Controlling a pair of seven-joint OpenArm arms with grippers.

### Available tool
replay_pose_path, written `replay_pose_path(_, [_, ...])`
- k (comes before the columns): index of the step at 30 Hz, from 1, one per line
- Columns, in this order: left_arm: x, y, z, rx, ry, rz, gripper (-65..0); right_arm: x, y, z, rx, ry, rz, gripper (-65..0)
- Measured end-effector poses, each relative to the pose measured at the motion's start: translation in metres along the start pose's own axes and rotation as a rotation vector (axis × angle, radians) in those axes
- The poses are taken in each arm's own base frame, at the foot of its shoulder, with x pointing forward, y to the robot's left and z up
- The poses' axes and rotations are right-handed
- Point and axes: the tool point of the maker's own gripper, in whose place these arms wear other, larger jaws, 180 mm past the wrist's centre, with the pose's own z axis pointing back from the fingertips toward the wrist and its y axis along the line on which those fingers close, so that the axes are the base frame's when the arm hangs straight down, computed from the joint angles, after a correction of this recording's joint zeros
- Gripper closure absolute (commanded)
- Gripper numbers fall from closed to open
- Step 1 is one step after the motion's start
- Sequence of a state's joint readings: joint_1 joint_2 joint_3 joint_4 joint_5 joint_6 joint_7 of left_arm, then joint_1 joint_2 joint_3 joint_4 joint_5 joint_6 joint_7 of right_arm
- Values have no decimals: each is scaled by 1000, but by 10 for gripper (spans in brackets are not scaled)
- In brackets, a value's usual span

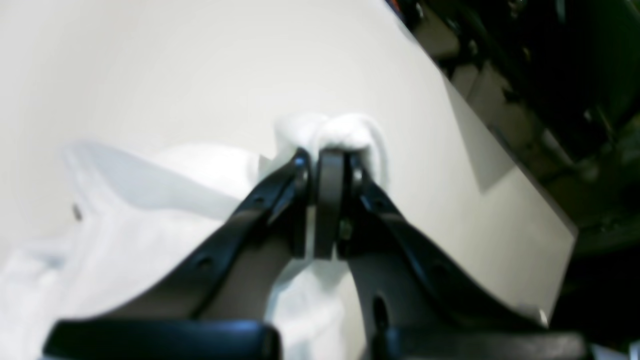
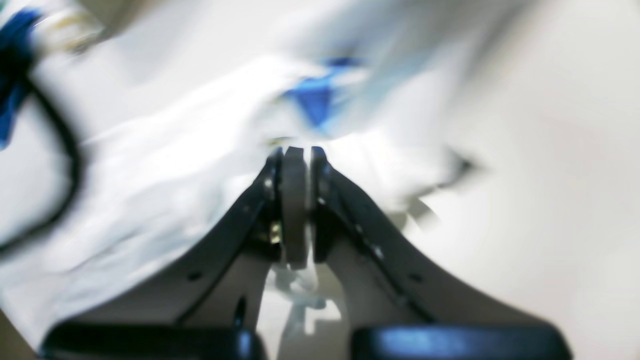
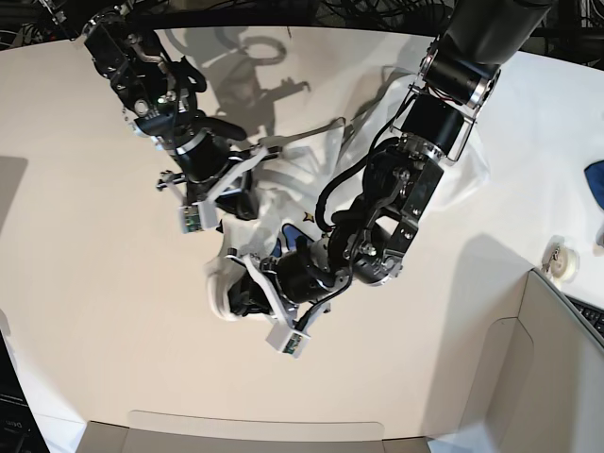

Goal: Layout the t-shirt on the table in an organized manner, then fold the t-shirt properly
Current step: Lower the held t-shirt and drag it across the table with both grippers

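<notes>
The white t-shirt [image 3: 288, 184] lies bunched in the middle of the white table [image 3: 85, 283], between my two arms. In the left wrist view my left gripper [image 1: 330, 152] is shut on a wad of the white t-shirt [image 1: 150, 215], well above the table [image 1: 150, 65]. In the blurred right wrist view my right gripper [image 2: 296, 150] is shut, empty, in front of the t-shirt [image 2: 175, 150], close to its blue print. In the base view the left gripper [image 3: 236, 297] holds the near end of the bunch. The right gripper [image 3: 226, 212] is empty, a little farther back.
A grey-beige box panel [image 3: 528, 359] stands at the near right corner. A small tape roll [image 3: 564, 262] and a dark blue cloth [image 3: 596, 179] lie at the right edge. The table edge [image 1: 500, 135] runs some way from my left gripper. A black cable [image 2: 70, 150] crosses the shirt.
</notes>
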State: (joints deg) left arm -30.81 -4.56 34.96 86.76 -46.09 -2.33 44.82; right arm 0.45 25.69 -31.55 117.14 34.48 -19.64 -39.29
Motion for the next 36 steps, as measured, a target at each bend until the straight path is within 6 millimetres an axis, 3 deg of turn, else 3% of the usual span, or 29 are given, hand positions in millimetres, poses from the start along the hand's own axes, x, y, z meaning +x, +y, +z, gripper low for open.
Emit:
replay_pose_path(5, [2,-43,-17,-83,22,-102,0,4,-69,21,-188,-27,-53,0])
replay_pose_path(9, [-26,-84,-31,-175,95,-109,0,1,-112,42,-310,-32,-91,0])
replay_pose_path(15, [-60,-119,-41,-244,165,-130,0,-10,-180,91,-527,-43,-161,0])
replay_pose_path(19, [-80,-150,-43,-314,214,-158,0,-11,-212,118,-633,-65,-192,0])
replay_pose_path(22, [-91,-160,-43,-334,237,-187,-1,-11,-230,131,-692,-76,-203,0])
replay_pose_path(24, [-95,-163,-43,-342,252,-195,-42,-13,-236,133,-710,-73,-210,0])
replay_pose_path(27, [-93,-169,-43,-355,242,-190,-233,-28,-244,132,-724,-32,-229,-22])
replay_pose_path(30, [-100,-169,-42,-354,241,-162,-406,-32,-248,133,-736,-23,-235,-150])
replay_pose_path(33, [-107,-169,-38,-353,263,-156,-385,-32,-249,135,-739,-24,-236,-242])
replay_pose_path(36, [-89,-179,-30,-377,204,-176,-369,-27,-263,151,-792,-52,-248,-290])
